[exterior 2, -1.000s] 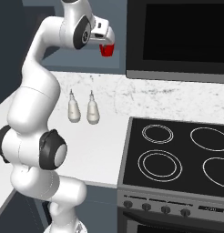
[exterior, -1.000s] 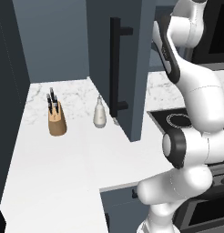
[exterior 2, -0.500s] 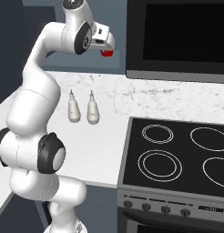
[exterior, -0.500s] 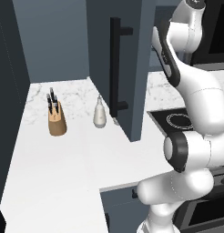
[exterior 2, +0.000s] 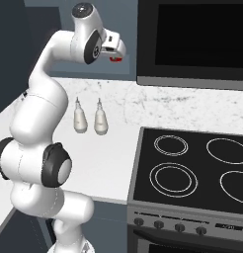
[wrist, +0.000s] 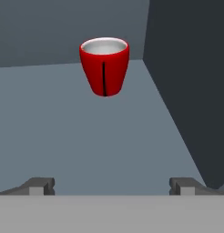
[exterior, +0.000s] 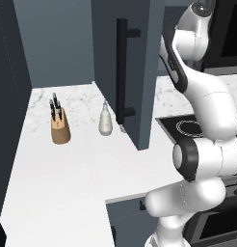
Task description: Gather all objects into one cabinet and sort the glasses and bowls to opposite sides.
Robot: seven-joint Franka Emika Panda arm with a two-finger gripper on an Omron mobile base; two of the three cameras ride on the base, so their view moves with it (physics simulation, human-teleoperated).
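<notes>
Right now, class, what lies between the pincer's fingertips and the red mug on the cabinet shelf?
Nothing: in the hand view the open pincer faces the red mug across a bare stretch of the cabinet shelf.

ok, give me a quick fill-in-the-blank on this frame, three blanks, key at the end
The mug on the cabinet shelf is glossy ____.
The end effector has its jaws ____, holding nothing.
The knife block stands on the ____ beside a white soap bottle.
Missing words: red; open; counter
</notes>
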